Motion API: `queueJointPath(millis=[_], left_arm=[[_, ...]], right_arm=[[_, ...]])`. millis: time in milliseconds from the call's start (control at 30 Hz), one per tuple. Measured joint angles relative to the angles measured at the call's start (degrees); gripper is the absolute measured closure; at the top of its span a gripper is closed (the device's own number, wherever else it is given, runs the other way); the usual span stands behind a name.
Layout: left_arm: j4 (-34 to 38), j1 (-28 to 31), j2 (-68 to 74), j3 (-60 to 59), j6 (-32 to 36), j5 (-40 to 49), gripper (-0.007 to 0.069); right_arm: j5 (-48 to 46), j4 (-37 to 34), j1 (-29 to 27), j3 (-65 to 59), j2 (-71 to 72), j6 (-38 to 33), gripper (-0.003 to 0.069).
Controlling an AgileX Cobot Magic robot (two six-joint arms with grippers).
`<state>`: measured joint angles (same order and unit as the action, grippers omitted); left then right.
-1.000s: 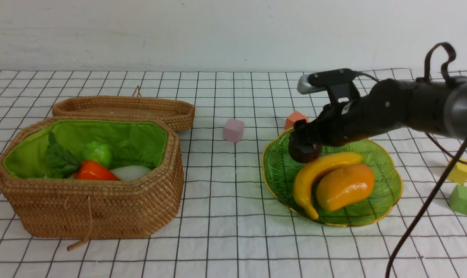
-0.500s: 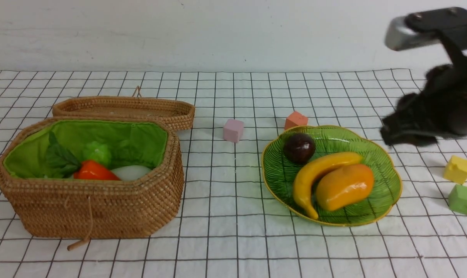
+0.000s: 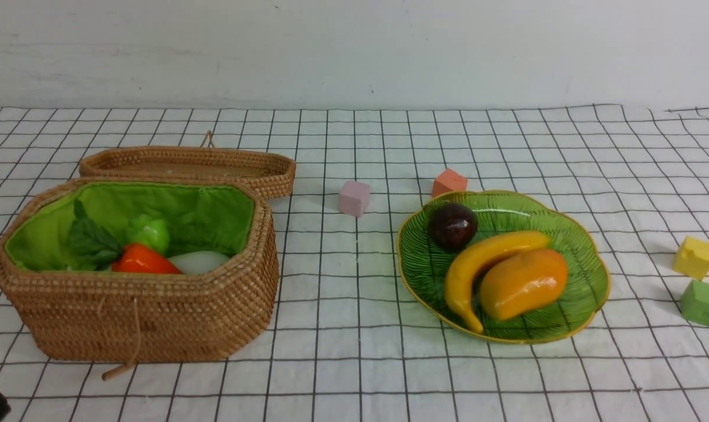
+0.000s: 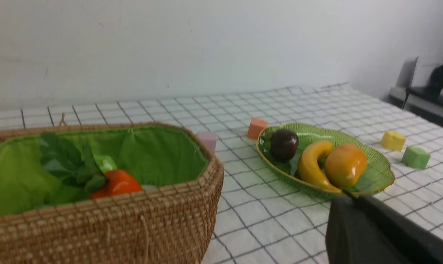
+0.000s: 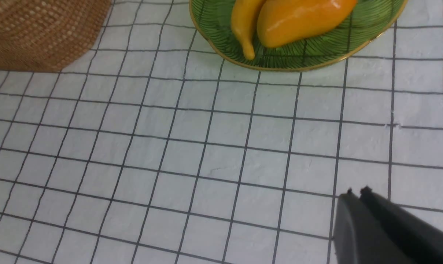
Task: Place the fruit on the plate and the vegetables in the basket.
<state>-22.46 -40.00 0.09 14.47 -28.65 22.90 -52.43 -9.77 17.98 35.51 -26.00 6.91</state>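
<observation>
The green plate (image 3: 583, 264) on the right holds the fruit: a dark mangosteen (image 3: 453, 225), a yellow banana (image 3: 477, 264) and an orange-yellow mango (image 3: 524, 283). The wicker basket (image 3: 137, 316) on the left holds the vegetables: an orange carrot (image 3: 143, 261), a green gourd (image 3: 149, 232) and a white radish (image 3: 199, 262). My left gripper (image 4: 347, 196) is shut and empty, well above the cloth in front of the basket (image 4: 133, 223). My right gripper (image 5: 355, 190) is shut and empty over bare cloth on the near side of the plate (image 5: 298, 55). Neither arm reaches over the table in the front view.
The flat wicker lid (image 3: 190, 167) lies behind the basket. A pink cube (image 3: 354, 197) sits left of the plate and an orange cube (image 3: 448, 181) behind it. A yellow cube (image 3: 694, 257) and a green cube (image 3: 704, 302) sit at the right edge.
My right arm has pulled back from over the plate and out of the front view, leaving the mangosteen on the plate. Its jaws have closed.
</observation>
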Motion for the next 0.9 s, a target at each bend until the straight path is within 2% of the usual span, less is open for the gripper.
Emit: queueJointPath(millis=[233, 467, 600, 633, 667, 767, 900], left_arm=[[0.00, 0.00, 0.00, -5.39, 0.00, 0.30, 0.0637], [0.00, 0.00, 0.00, -7.65, 0.00, 3.32, 0.0637], [0.00, 0.00, 0.00, -7.82, 0.00, 5.14, 0.0637], [0.00, 0.00, 0.00, -7.82, 0.00, 5.57, 0.0637], [0.00, 0.00, 0.00, -7.82, 0.00, 6.44, 0.0637], [0.05, 0.00, 0.00, -7.82, 0.00, 7.05, 0.0637], [0.05, 0.00, 0.00, -7.89, 0.00, 7.43, 0.0636]], right_arm=[[1.98, 1.03, 0.00, -5.54, 2.38, 4.00, 0.0613], [-0.23, 1.39, 0.00, -6.41, 2.38, 4.11, 0.0602], [1.53, 4.52, 0.00, -7.30, 2.59, 4.19, 0.0615], [4.45, 5.28, -0.21, -8.42, 3.29, 4.10, 0.0634], [12.47, 5.75, -2.42, -12.29, 6.18, 2.65, 0.0663], [23.07, 6.37, -7.80, -20.10, 11.60, -0.59, 0.0667], [30.46, 6.61, -13.42, -33.04, 22.84, -3.09, 0.0667]])
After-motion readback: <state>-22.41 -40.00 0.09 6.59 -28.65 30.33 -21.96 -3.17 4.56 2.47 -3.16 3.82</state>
